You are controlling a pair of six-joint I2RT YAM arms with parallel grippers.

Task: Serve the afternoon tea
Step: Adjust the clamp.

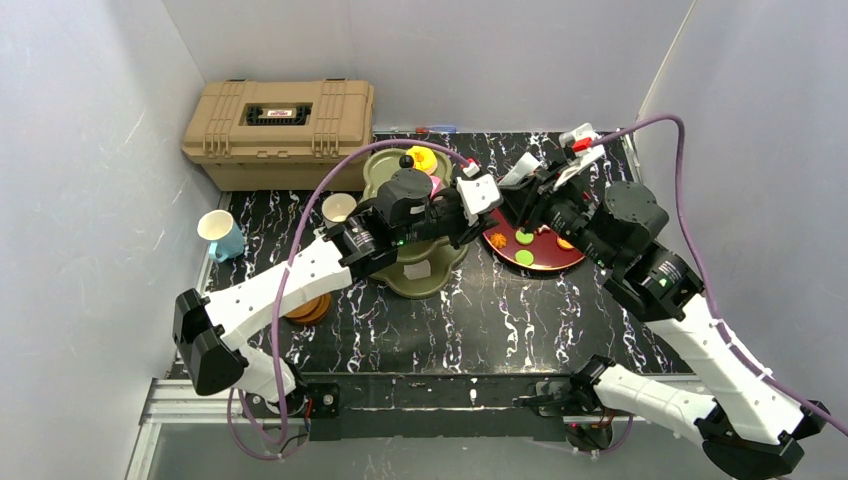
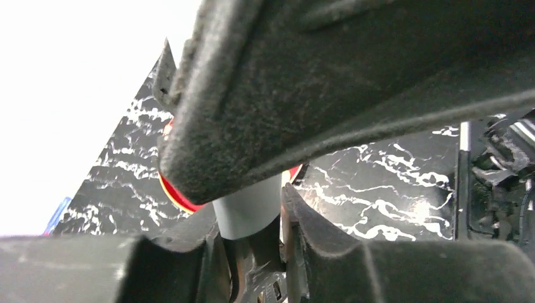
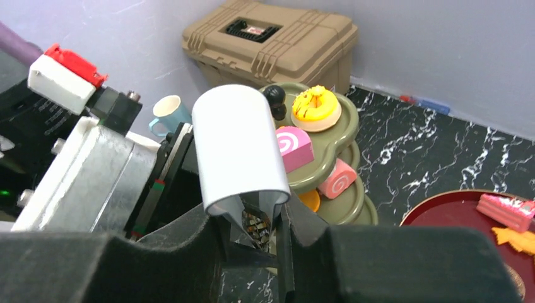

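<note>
Pastries (image 1: pixel 524 237) on plate (image 1: pixel 552 264) at 3 o'clock of stand (image 1: pixel 384 166), left gripper (image 1: pixel 492 205) and right gripper (image 1: pixel 527 200) crowded above, likely to fetch them; both jaws nearly closed.

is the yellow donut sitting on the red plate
No, the yellow donut sits on the top tier of the olive-green stand, beside its black knob.
</note>
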